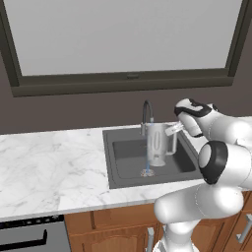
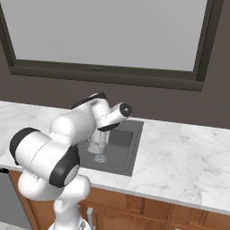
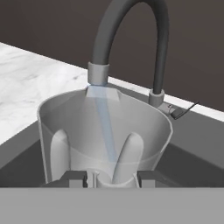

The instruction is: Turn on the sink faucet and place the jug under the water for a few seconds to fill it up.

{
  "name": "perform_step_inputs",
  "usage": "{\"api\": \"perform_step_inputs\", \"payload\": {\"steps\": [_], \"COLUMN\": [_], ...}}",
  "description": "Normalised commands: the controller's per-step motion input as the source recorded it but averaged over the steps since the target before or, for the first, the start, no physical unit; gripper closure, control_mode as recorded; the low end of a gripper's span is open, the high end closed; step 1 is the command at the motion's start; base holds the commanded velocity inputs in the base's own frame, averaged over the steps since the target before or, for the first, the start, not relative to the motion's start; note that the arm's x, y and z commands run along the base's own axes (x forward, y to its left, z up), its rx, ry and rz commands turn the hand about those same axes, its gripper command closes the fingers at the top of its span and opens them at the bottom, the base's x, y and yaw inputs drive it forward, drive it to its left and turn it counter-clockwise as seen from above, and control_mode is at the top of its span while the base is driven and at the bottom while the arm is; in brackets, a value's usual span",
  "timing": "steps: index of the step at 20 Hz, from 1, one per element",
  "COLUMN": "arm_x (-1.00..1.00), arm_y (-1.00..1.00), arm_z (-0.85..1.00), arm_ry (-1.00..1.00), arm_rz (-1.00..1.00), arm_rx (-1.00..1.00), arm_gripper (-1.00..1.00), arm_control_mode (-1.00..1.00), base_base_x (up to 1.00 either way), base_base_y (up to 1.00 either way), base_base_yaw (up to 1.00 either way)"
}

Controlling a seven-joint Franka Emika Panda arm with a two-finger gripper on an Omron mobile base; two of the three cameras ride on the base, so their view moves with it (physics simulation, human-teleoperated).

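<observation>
A glossy white arm [image 1: 224, 197] of rounded segments is noted, with black bands at joints and small dark finger tips [image 3: 74, 177].

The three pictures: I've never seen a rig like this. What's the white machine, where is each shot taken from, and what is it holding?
The white machine is a robot arm on a driving base, in a rendered kitchen. Two pictures come from cameras on the base, behind the arm to its left and right, and both show the same sink set in a marble counter below a window. The third comes from a camera on the hand, looking along the gripper. The gripper is shut on the handle of a translucent jug, holding it upright over the basin beneath the faucet. A blue stream of water falls from the spout into the jug's open top, so the faucet is on.
</observation>
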Motion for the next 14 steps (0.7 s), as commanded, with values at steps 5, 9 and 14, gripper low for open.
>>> {"api": "perform_step_inputs", "payload": {"steps": [5, 9, 14], "arm_x": [0.00, 0.00, 0.00], "arm_y": [0.01, 0.00, 0.00], "arm_z": [0.06, 0.17, 0.20], "arm_ry": [-0.04, -0.03, -0.01], "arm_rz": [0.00, 0.00, 0.00], "arm_rx": [0.00, 0.00, 0.00], "arm_gripper": [1.00, 1.00, 1.00], "arm_control_mode": [-1.00, -1.00, -1.00], "base_base_x": [0.00, 0.00, 0.00], "base_base_y": [0.00, 0.00, 0.00], "base_base_yaw": [0.00, 0.00, 0.00]}}
